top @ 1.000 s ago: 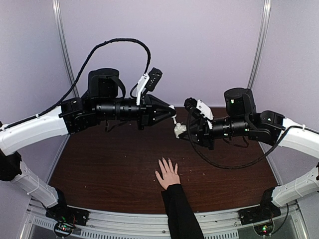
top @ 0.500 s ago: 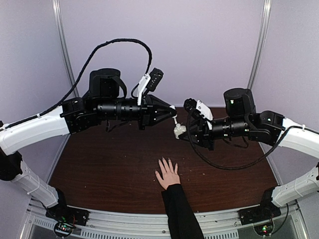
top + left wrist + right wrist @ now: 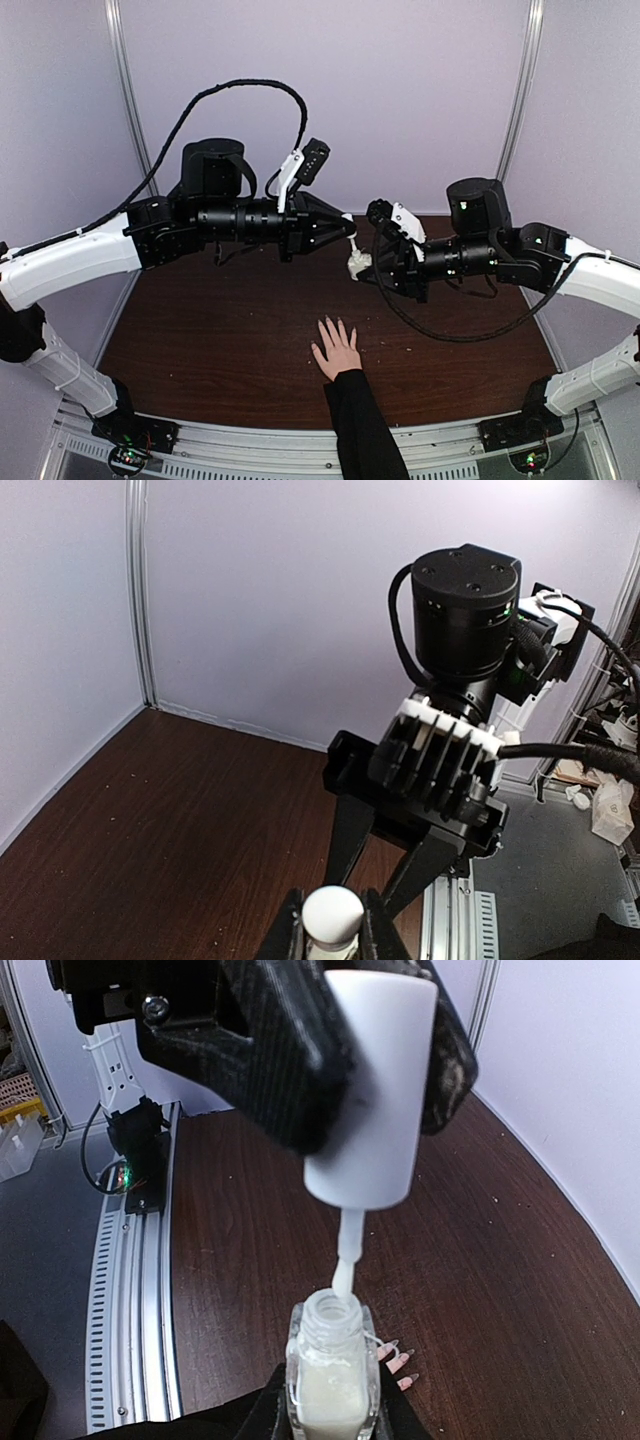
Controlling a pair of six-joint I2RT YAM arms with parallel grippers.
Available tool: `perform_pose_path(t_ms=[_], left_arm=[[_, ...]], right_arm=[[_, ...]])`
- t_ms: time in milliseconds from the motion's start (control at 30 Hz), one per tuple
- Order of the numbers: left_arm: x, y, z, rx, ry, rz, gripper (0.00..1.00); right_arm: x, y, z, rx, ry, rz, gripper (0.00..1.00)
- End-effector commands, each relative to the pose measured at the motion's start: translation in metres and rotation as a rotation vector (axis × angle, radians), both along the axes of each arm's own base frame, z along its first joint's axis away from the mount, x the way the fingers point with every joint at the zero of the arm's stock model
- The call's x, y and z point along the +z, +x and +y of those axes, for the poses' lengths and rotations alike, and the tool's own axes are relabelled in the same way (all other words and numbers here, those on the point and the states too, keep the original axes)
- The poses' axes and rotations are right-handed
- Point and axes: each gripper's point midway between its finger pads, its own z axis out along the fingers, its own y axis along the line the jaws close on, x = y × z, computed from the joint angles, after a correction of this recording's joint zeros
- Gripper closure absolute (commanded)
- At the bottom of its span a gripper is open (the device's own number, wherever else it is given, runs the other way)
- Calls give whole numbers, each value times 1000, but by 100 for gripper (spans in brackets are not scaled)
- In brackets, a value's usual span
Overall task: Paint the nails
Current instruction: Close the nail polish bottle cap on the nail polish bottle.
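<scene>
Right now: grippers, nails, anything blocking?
Left gripper shut on cap, brush at bottle mouth. Right gripper shut on bottle. Hand flat on table below, nails clear of brush. Nothing in the way.

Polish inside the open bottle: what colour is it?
The polish is a milky off-white; it shows best in the right wrist view.

2 robot arms share 1 look: glossy white tubular links near the bases, matte black cylindrical joints further out. A ribbed black cable (image 3: pixel 240 84) arches high over the left arm (image 3: pixel 70 262) — a thinner black cable (image 3: pixel 450 337) sags beneath the right arm (image 3: pixel 600 280). A white bracket (image 3: pixel 288 172) carries a small black camera (image 3: pixel 312 156). The right arm's round motor cap (image 3: pixel 467 575) shows small screws.
</scene>
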Motion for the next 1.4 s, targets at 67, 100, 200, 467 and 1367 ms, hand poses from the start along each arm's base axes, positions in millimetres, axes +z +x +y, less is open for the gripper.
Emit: perform_pose_path(t_ms=[67, 100, 200, 467, 1367], left_arm=[[17, -3, -5, -23, -55, -39, 100], [17, -4, -5, -26, -55, -38, 100], [14, -4, -6, -28, -49, -33, 100], [7, -2, -5, -20, -37, -22, 100], [-7, -1, -10, -25, -17, 6, 100]], right_arm=[[17, 3, 2, -11, 29, -38, 100], [17, 3, 2, -12, 29, -38, 100], [18, 3, 2, -15, 33, -41, 100], [20, 2, -1, -19, 40, -47, 100], [28, 2, -4, -32, 51, -67, 100]])
